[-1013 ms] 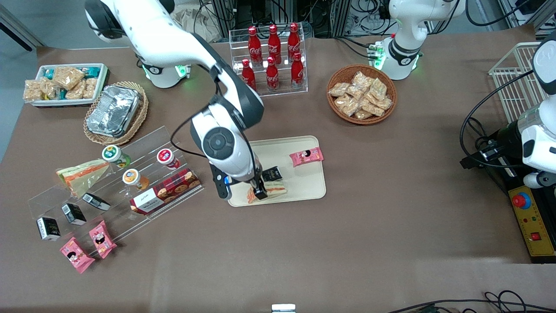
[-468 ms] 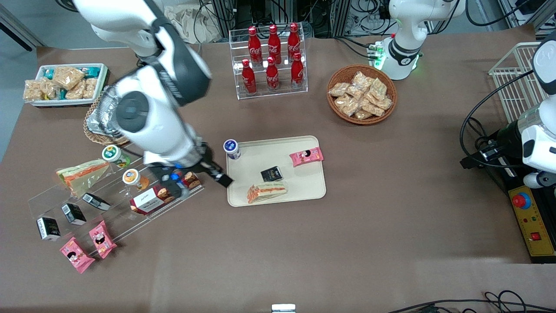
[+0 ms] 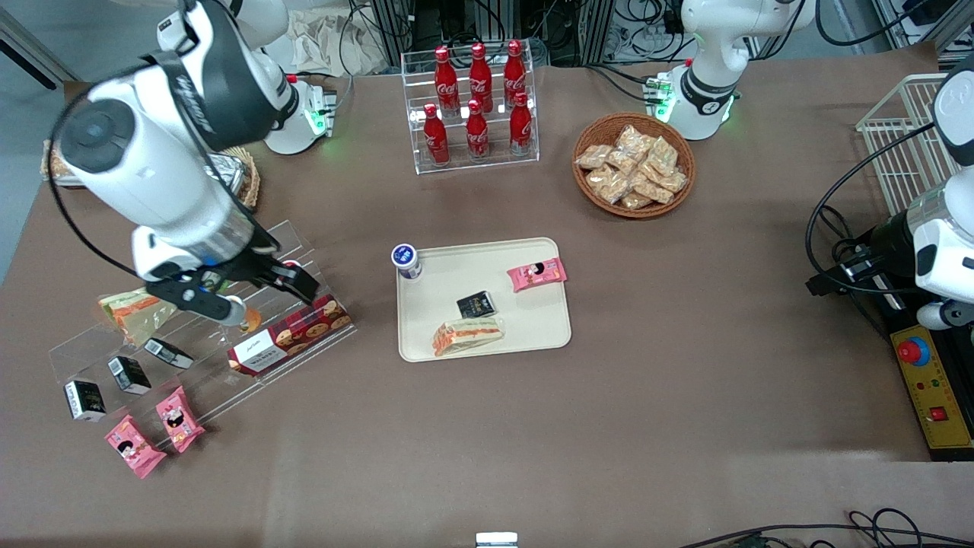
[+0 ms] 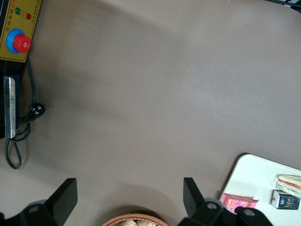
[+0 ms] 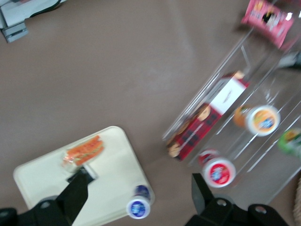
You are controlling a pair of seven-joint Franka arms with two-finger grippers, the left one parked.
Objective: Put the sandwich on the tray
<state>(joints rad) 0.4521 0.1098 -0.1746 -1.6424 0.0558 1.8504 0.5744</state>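
Observation:
A wrapped triangular sandwich (image 3: 468, 335) (image 5: 83, 149) (image 4: 289, 181) lies flat on the cream tray (image 3: 525, 327) (image 5: 113, 174) (image 4: 254, 174), near the tray's edge closest to the front camera. Nothing holds it. My right gripper (image 3: 259, 297) (image 5: 138, 181) hangs open and empty above the clear acrylic rack (image 3: 228, 335), well away from the tray toward the working arm's end. Another wrapped sandwich (image 3: 133, 308) rests on that rack, partly hidden by the arm.
The tray also holds a pink snack packet (image 3: 537, 273), a black carton (image 3: 476, 304) and a blue-capped bottle (image 3: 405, 259). The rack carries a cookie box (image 3: 289, 335) and cups. Cola bottles (image 3: 475, 103) and a snack basket (image 3: 633, 164) stand farther from the camera.
The gripper stayed open and swung up and away to above the acrylic rack. The sandwich stays on the tray.

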